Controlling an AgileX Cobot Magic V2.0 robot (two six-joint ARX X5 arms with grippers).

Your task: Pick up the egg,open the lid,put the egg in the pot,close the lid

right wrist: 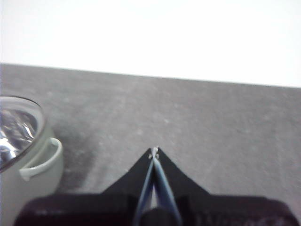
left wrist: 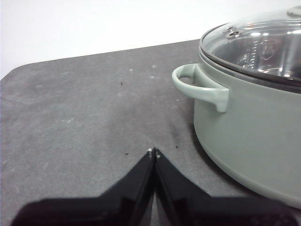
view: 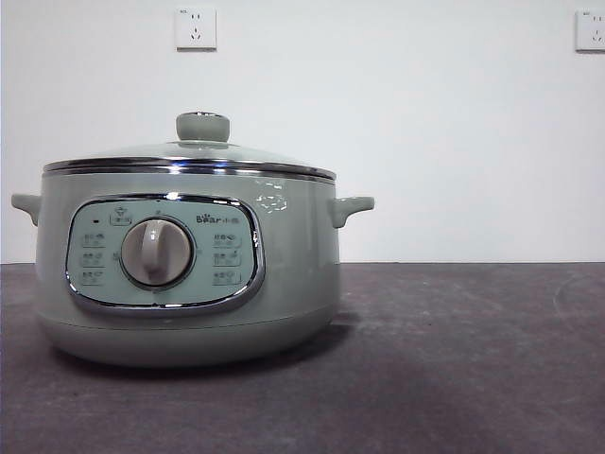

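The sage-green pot (view: 189,274) stands on the dark table at the left of the front view, its dial facing me. The glass lid (view: 189,156) with its green knob rests shut on it. The egg is not in view. My left gripper (left wrist: 153,152) is shut and empty above the table, beside one side handle of the pot (left wrist: 244,127); the lid (left wrist: 263,42) shows there too. My right gripper (right wrist: 154,150) is shut and empty over bare table, with the pot (right wrist: 23,165) and its other handle off to the side. Neither gripper shows in the front view.
A white wall stands behind the table, with two wall sockets (view: 196,28) high up. The dark grey table top (view: 454,359) stretches to the right of the pot.
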